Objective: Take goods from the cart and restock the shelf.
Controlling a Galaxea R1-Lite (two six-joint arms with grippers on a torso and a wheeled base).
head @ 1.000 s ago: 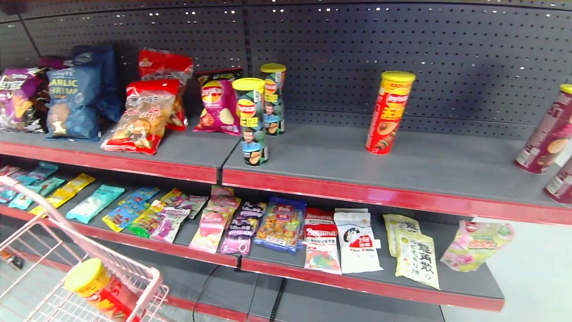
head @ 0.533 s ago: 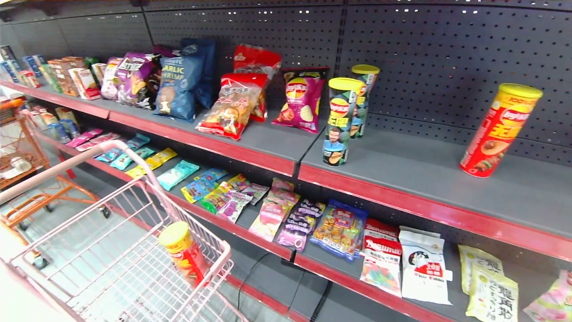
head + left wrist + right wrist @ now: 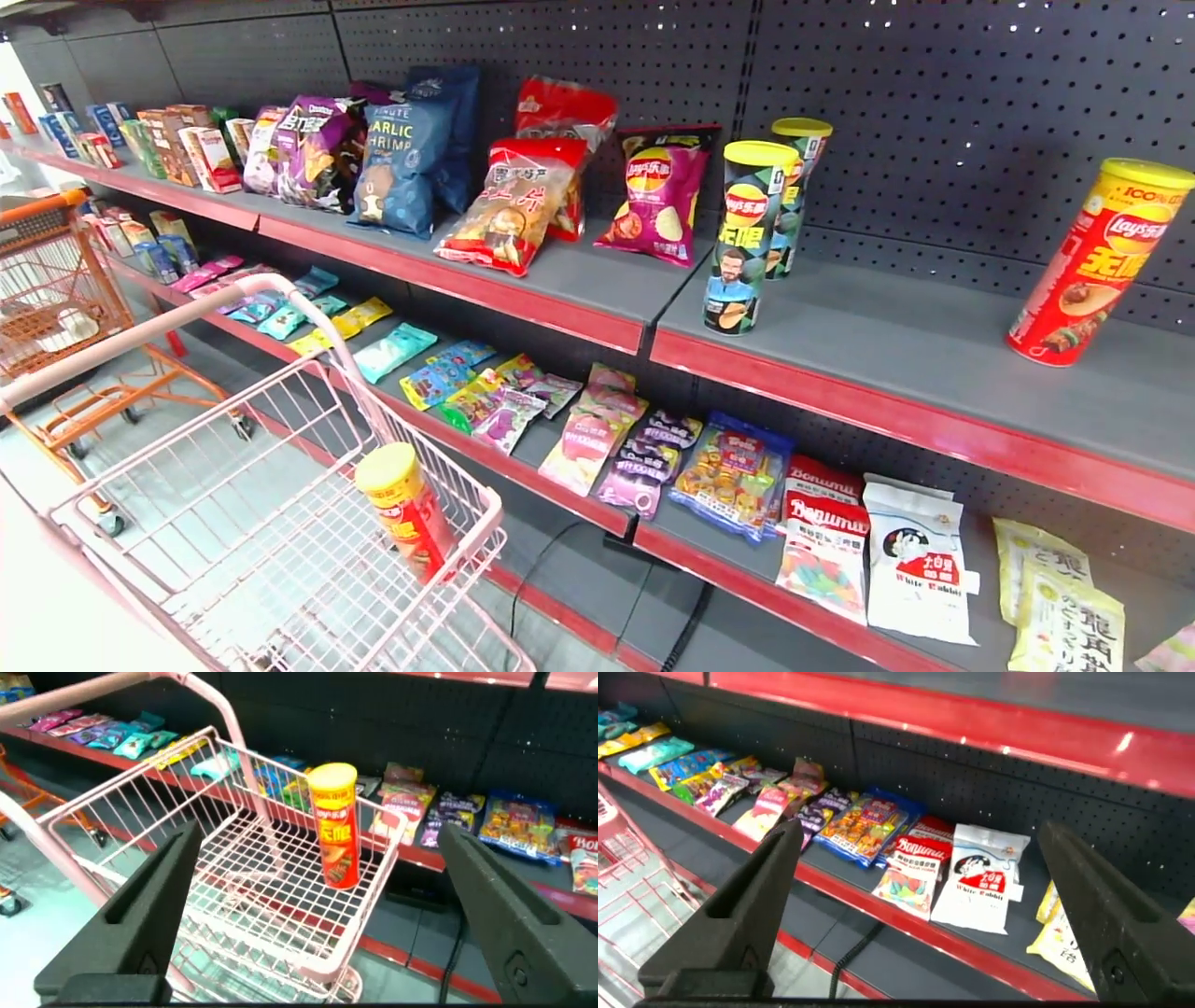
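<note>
Pink wire cart (image 3: pixel 493 515), nearest item, low on the robot's left. Contents: one can (image 3: pixel 406 509), red with a yellow lid. It stands nearly upright, leaning slightly into the basket corner closest to the shelving. Long axis near vertical.

Left gripper (image 3: pixel 316 835): jaws spread wide, nothing held. In its wrist view the can lies straight ahead and lower, framed between the two fingers and well apart from both. This is judged the nearer arm for the pick. A side-on grasp across the can's body looks suited to the upright axis.

Right gripper (image 3: pixel 920 829): jaws likewise spread wide, nothing held. It faces the lower shelf (image 3: pixel 747 586), away from the cart.

Lower shelf: rows of sachets (image 3: pixel 597 439) lying flat, face up.

Upper shelf (image 3: pixel 887 345):
- crisp bags (image 3: pixel 401 159) towards the left;
- two dark cans (image 3: pixel 747 238), upright, one behind the other, near the middle;
- a matching red can (image 3: pixel 1092 266), upright, to the right.

Grey board shows between the dark cans and the red can, judged the likely slot for the cart's can.
</note>
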